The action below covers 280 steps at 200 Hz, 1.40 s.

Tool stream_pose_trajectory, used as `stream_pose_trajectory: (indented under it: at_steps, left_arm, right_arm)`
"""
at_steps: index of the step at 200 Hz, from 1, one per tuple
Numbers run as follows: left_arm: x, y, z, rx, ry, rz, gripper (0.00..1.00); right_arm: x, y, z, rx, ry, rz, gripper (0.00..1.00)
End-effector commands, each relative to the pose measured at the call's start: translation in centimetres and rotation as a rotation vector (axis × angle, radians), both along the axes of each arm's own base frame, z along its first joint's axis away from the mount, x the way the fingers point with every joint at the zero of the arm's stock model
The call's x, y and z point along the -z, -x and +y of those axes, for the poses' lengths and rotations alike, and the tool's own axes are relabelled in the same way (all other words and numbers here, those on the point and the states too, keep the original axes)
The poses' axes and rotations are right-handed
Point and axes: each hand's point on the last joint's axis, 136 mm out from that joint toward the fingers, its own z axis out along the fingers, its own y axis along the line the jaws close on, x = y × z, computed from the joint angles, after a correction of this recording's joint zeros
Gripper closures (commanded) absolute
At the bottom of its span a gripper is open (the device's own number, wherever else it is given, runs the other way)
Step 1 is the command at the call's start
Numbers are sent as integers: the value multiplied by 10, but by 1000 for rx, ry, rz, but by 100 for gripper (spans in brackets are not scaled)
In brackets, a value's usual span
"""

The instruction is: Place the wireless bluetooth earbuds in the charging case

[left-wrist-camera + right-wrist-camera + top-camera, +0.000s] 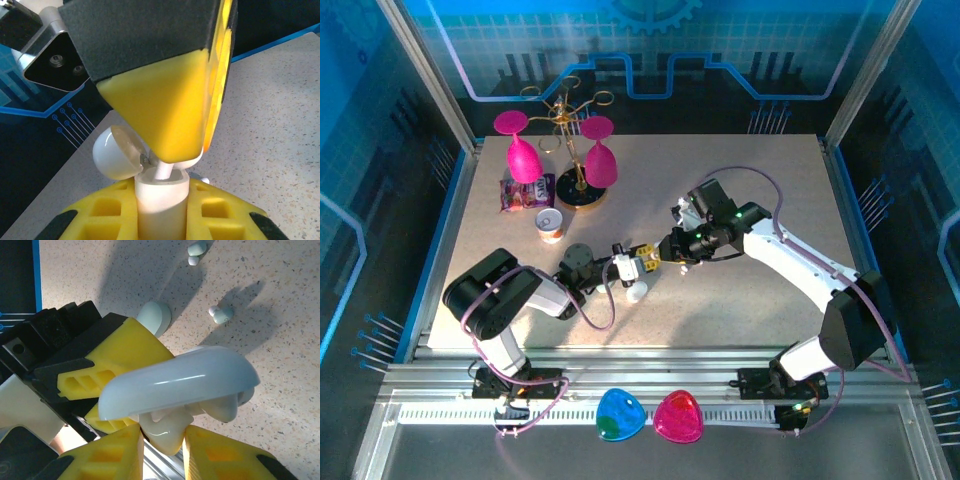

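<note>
White glossy earbud (167,429), tiny, light and likely slippery, pinched at its head by the right gripper (161,442), stem in the mouth of the open charging case (180,382) clamped in the left gripper (162,212).

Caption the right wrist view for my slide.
Right gripper holds a white earbud at the open charging case gripped by the left gripper; loose earbuds lie on the table beyond.

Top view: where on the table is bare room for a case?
Free: the back right corner of the table, behind the right arm, and the near strip between that arm and the left arm. Crowded: back left, with glass rack, packet and can, and the centre, where the left gripper holds the case and the right gripper an earbud.
</note>
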Motion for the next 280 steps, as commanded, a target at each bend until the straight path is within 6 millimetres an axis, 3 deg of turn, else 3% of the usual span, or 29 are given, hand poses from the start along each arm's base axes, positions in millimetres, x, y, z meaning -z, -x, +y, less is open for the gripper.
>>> stream_pose_trajectory:
  at_steps: [1, 103, 184, 202, 234, 280]
  left_arm:
    - [-5, 14, -8, 60, 0, -55, 99]
    - [-11, 14, -13, 65, 38, 0, 99]
    - [-38, 1, -3, 24, 203, 228, 97]
    - [-45, -1, 2, 20, 264, 319, 97]
    - [-57, 11, 5, 81, 295, 366, 97]
    - [-68, 19, 7, 102, 312, 360, 98]
  right_arm:
    - [-8, -3, 11, -12, -25, -3, 74]
    - [-17, -4, 10, -11, -23, -28, 62]
    - [-55, 7, -17, 1, -33, -242, 39]
    - [-62, 3, -24, 11, -9, -323, 25]
    - [-50, -5, -40, 38, 124, -345, 7]
    - [-48, -13, -27, 36, 94, -340, 6]
